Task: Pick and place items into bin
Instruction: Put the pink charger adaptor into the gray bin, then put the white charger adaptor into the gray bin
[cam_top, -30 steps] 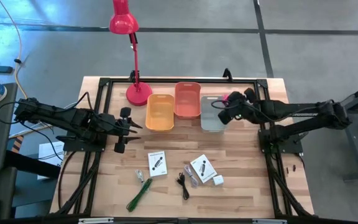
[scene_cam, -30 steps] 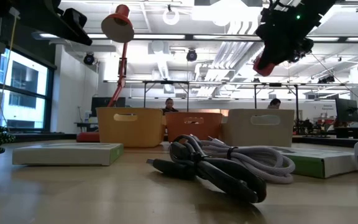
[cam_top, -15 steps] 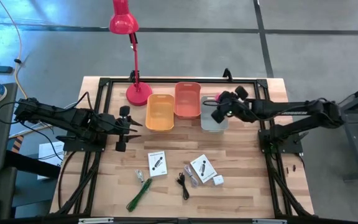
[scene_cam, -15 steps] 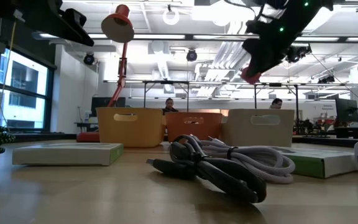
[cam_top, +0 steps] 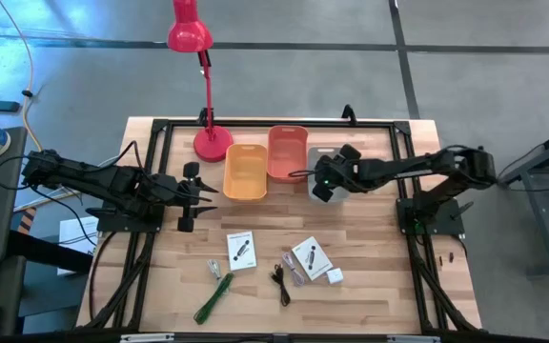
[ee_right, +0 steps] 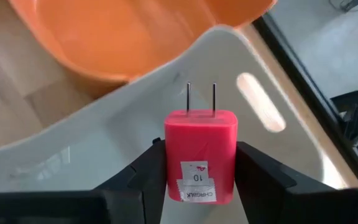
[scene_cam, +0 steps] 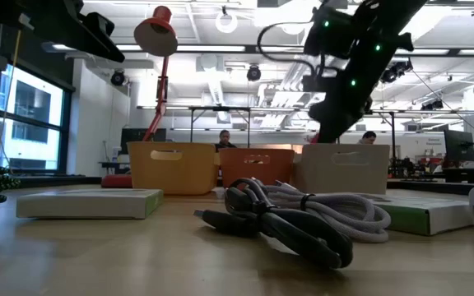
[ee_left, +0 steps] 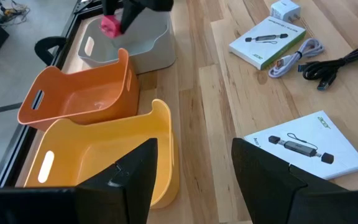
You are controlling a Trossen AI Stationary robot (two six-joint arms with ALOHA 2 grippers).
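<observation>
My right gripper (cam_top: 320, 183) hangs over the grey bin (cam_top: 315, 155), shut on a pink cube (ee_right: 200, 155) with two metal prongs; it is also in the left wrist view as the pink cube (ee_left: 109, 25) above the grey bin (ee_left: 135, 50). My left gripper (ee_left: 194, 180) waits open at the table's left (cam_top: 196, 197). On the near half of the table lie two white cards (cam_top: 240, 250) (cam_top: 310, 257), a white cube (cam_top: 335, 275), a black cable (cam_top: 280, 282), a green cable (cam_top: 213, 296) and a pale grey cable (cam_top: 214, 268). My right gripper pinches the pink cube's two opposite side faces (ee_right: 169, 158) between its two fingers (ee_right: 143, 177). It comes slanting down from the table's right. The cube is lifted clear over the grey bin's hollow (ee_right: 98, 146), its prongs (ee_right: 201, 96) pointing away from the gripper.
A yellow bin (cam_top: 246, 172) and an orange bin (cam_top: 287, 152) stand side by side left of the grey one. A red desk lamp (cam_top: 212, 143) stands at the far edge. Bare wood lies between the bins and the items.
My right gripper has carried the pink cube down and toward the table's left and near edge, from beside the grey bin's far right corner to over its hollow, rolling as it went. It stays shut on the cube.
</observation>
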